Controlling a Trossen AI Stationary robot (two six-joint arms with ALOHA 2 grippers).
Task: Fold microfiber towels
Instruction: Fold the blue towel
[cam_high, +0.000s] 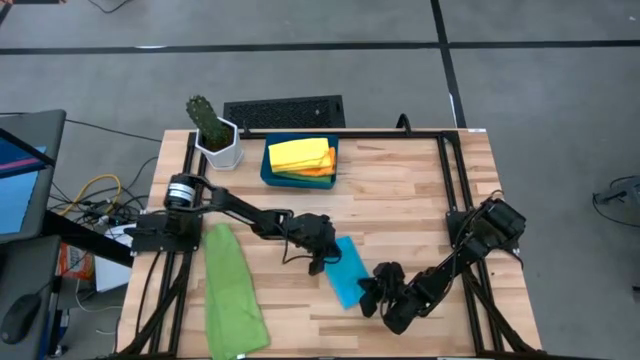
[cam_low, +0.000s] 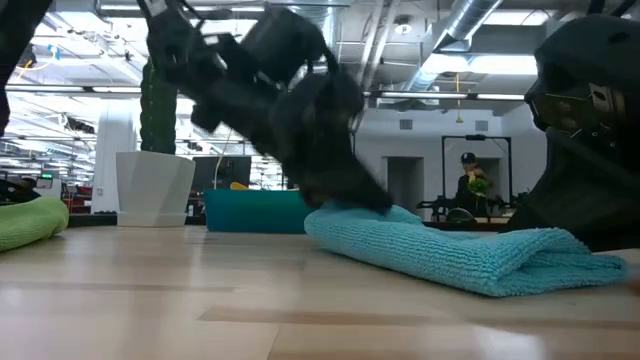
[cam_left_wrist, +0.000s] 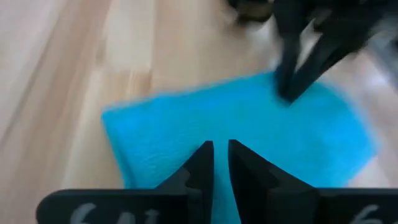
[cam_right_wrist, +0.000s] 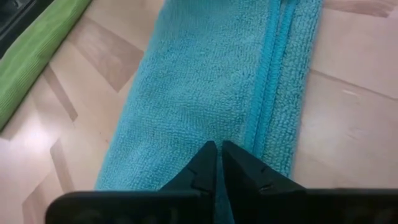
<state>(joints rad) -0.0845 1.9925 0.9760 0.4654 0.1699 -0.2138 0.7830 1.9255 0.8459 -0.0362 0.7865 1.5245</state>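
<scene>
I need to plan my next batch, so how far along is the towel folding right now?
Done: the yellow towel and orange towel lie folded in the teal tray. In hand: the sky-blue towel, already doubled over, with the right tool closed on one end and the left tool above the other. Left: the green towel lies unfolded near the table's left edge.

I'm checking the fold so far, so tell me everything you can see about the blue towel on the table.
The sky-blue towel is a soft, looped microfiber cloth with a stitched hem. It lies folded into a narrow strip, layers stacked, on the wooden table near the middle front, set at a slant. The left gripper is shut above one end and the right gripper is shut on the other. A green towel lies apart from it, toward the left arm's side.
</scene>
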